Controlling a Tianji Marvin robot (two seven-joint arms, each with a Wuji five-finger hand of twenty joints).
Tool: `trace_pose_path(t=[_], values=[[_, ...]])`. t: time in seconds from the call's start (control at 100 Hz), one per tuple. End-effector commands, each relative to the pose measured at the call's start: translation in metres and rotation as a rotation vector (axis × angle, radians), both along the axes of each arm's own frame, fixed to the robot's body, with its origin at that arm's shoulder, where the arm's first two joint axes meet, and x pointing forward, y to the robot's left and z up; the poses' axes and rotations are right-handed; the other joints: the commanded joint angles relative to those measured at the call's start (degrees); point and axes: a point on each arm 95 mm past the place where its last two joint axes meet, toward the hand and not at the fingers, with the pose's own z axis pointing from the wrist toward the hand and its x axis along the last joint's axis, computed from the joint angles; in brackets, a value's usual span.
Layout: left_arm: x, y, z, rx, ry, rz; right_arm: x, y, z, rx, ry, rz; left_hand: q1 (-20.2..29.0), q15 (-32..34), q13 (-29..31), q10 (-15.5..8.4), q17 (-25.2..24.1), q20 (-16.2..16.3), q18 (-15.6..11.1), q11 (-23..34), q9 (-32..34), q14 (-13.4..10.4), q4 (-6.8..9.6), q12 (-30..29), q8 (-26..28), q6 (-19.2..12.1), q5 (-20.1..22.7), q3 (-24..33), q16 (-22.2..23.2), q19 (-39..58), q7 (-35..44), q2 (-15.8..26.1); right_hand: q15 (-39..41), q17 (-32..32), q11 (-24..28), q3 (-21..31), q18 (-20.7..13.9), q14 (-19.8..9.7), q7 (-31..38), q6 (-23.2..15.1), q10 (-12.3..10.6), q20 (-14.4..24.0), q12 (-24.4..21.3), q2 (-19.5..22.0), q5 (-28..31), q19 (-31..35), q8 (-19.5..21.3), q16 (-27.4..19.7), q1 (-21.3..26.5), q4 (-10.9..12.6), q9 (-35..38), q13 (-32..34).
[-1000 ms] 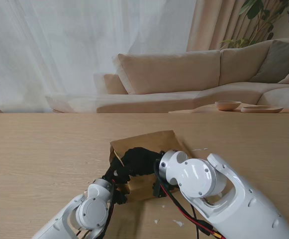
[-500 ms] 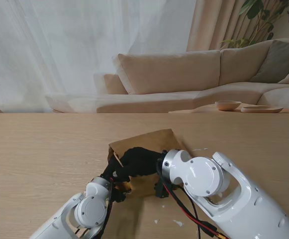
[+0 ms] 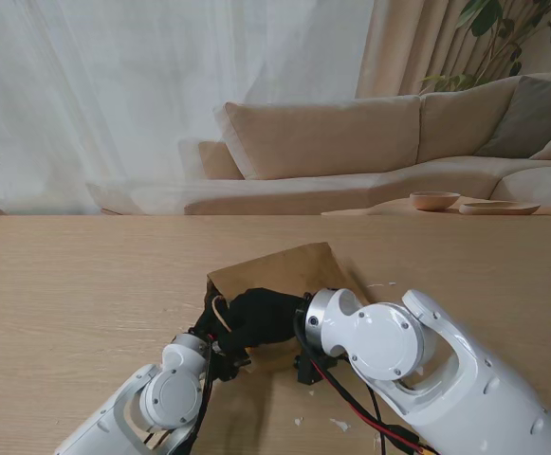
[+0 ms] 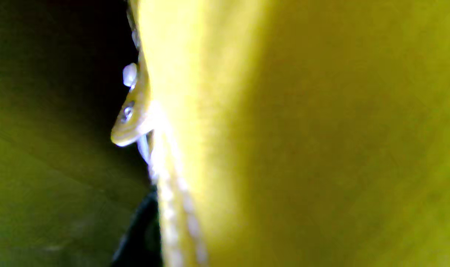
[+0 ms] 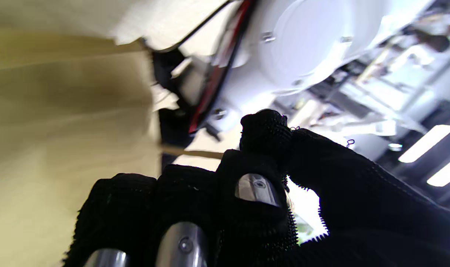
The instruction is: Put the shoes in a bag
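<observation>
working at the mouth of the flat brown paper bag (image 3: pixel 284 275), which lies on the pale wooden worktop (image 3: pixel 85 284) near us, just in front of both arms. our right hand (image 3: pixel 261 318), in its black knit glove, is raised over the bag; in the right wrist view its fingers (image 5: pixel 254 185) are curled tight together with the thumb pressed onto them, apparently pinching the bag's thin paper-cord handle (image 5: pixel 189 152), though we cannot see the contact clearly. our left hand (image 3: pixel 220 334) is mostly hidden between its white forearm and the bag; its wrist view is filled with blurred yellow-brown paper and a pale cord, so it seems to be inside or against the opening, but we cannot tell whether its fingers are spread or closed. a loop of light cord (image 3: pixel 220 313) shows at the bag's left near corner.

no shoes are visible in any view, so we cannot say where they are, possibly under the hands or already in the bag.

our judgement: the step is holding the mouth open. to do it well, keep the right pinch firm on the handle and lift gently, not yanking, since paper tears at the handle. let the left hand widen the opening from inside, and keep the bag flat so it doesn't slide across the worktop.
</observation>
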Motion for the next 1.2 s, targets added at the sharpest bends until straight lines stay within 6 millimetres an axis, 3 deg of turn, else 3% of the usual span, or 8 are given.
trace_pose_path(t=[0.0,0.32,0.86,1.19], values=[[0.001,-0.005,0.016,-0.034,-0.020,-0.019,-0.004,0.001,-0.003,-0.012,0.012,-0.037,6.0,2.6,2.8,-2.1,0.9,1.1,1.0,3.6,2.7,1.5,1.62,1.3,3.1,-2.7,2.4,8.0,1.0,10.8,8.7,9.0,5.9,2.9,5.2,0.5,-11.4,-2.7,0.6,3.3,-7.1,1.0,0.6,0.1,7.4,11.4,1.2,0.8,-0.8,4.3,2.8,2.1],[-0.001,-0.008,0.018,-0.028,-0.030,-0.024,0.002,0.005,-0.012,0.024,0.067,-0.026,6.0,2.7,3.1,-1.8,0.8,0.8,1.4,3.4,3.1,1.7,1.64,1.4,2.9,-2.7,2.4,8.0,1.0,11.4,8.7,8.9,5.9,2.9,5.0,0.4,-11.2,-2.3,0.4,3.3,-6.7,1.0,0.3,0.3,7.1,11.4,1.3,0.8,-0.8,4.0,2.8,2.0],[-0.003,-0.038,0.012,-0.017,-0.036,-0.045,0.002,0.036,-0.008,0.178,0.123,0.084,6.0,3.0,3.7,-1.2,0.8,0.6,1.5,3.3,3.6,2.1,1.71,1.2,2.3,-3.0,2.5,7.8,1.2,13.2,8.4,8.8,6.0,2.9,4.8,0.6,-10.9,-1.8,0.3,3.4,-6.6,1.1,0.1,0.7,6.9,11.4,1.4,0.7,-0.7,3.7,2.8,2.0],[-0.005,-0.044,0.002,0.023,-0.006,-0.146,0.011,0.034,-0.013,0.154,0.138,0.149,6.0,2.8,4.2,-1.2,0.7,0.2,1.9,3.2,3.9,2.3,1.80,0.9,1.3,-3.3,3.3,7.8,0.7,14.0,7.9,8.4,6.1,2.9,5.4,0.3,-11.3,-1.7,0.6,1.7,-6.1,0.7,0.4,0.5,7.3,11.4,1.5,0.6,-1.5,4.5,2.8,2.0]])
